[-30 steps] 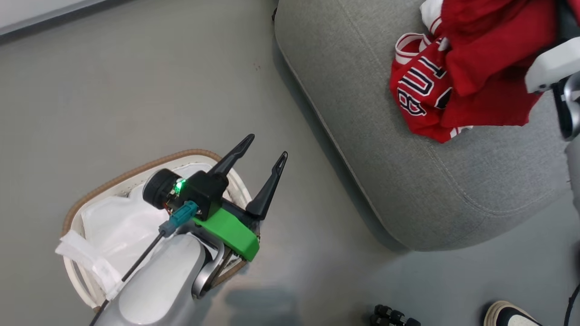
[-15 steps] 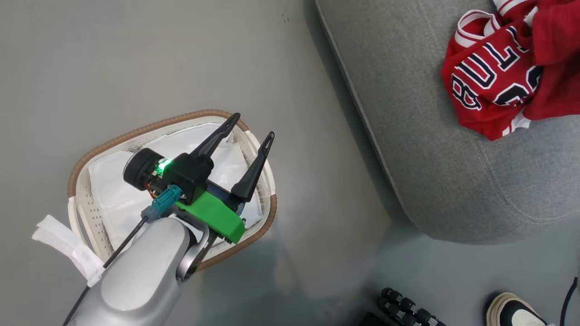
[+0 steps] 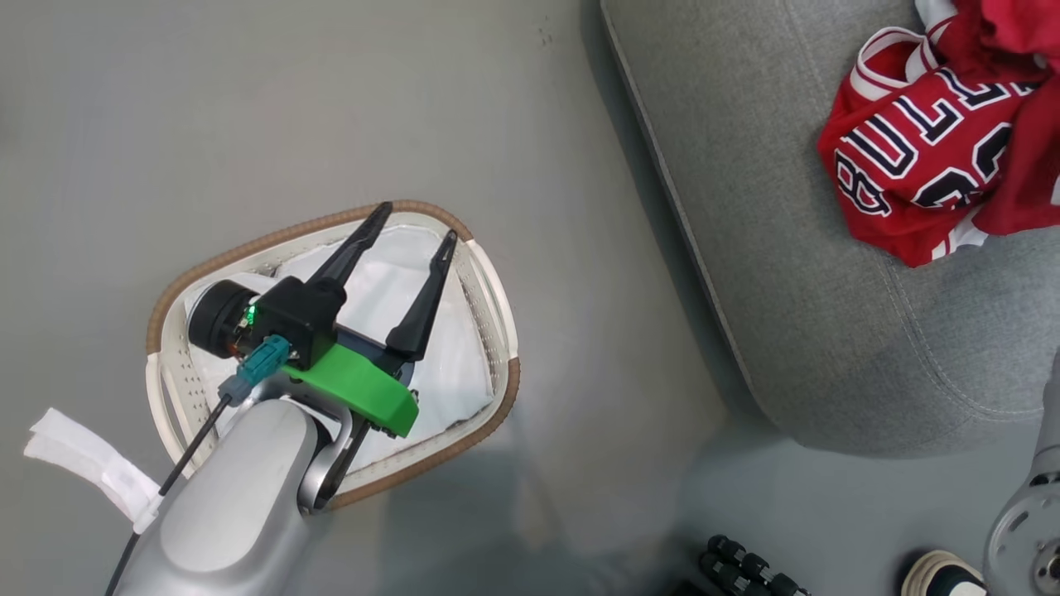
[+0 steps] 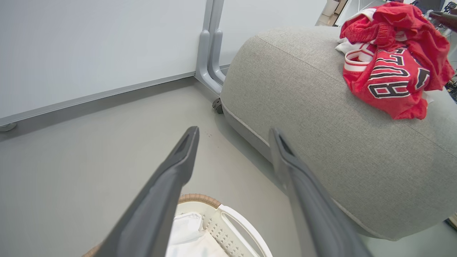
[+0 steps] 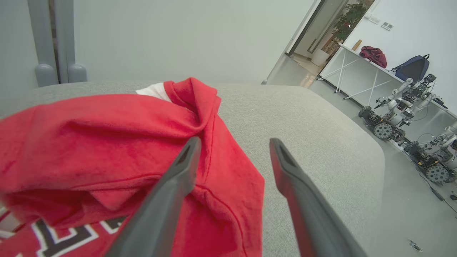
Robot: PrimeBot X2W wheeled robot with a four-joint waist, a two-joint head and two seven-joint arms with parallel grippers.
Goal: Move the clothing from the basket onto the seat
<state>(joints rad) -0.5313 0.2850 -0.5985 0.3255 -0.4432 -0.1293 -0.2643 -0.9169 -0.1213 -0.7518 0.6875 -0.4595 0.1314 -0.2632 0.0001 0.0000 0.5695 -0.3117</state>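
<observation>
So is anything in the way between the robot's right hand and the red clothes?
Nothing visible is. The right hand is open and points at the red clothes, with no object between them. The clothes already lie on the grey seat.

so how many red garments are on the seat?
2. The lettered jersey lies on the seat; a plain red garment is bunched over it. The basket shows just white liner; more could hide underneath.

The clothing (image 3: 919, 157) is soft red cloth, the seat (image 3: 828, 314) coarse grey fabric, the basket (image 3: 495, 302) perforated white plastic
</observation>
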